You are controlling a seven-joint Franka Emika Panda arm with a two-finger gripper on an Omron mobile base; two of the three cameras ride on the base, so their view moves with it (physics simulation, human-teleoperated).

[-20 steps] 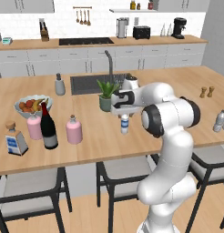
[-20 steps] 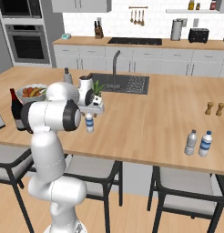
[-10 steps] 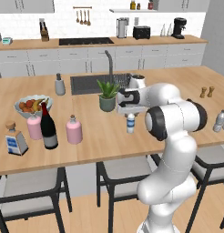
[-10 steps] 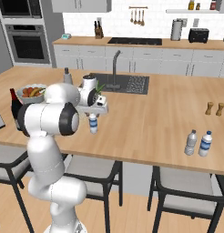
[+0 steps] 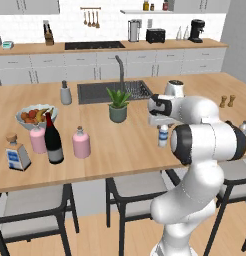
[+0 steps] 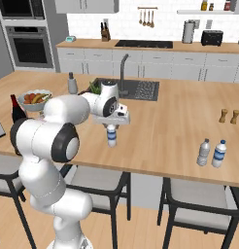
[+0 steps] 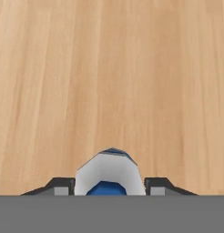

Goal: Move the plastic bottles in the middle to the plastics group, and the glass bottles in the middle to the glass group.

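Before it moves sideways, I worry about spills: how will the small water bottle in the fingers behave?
The water bottle looks small, so probably light. It is tall and narrow, so it may tip when set down. The fingers flank its top, so its body could swing.

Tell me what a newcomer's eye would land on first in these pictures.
First, the big white arm bent over the wooden island counter, its gripper closed around the top of a small white water bottle with a blue label. Next, at the counter's left end, the dark wine bottle flanked by two pink bottles, before a fruit bowl. Far right, two more water bottles stand together.
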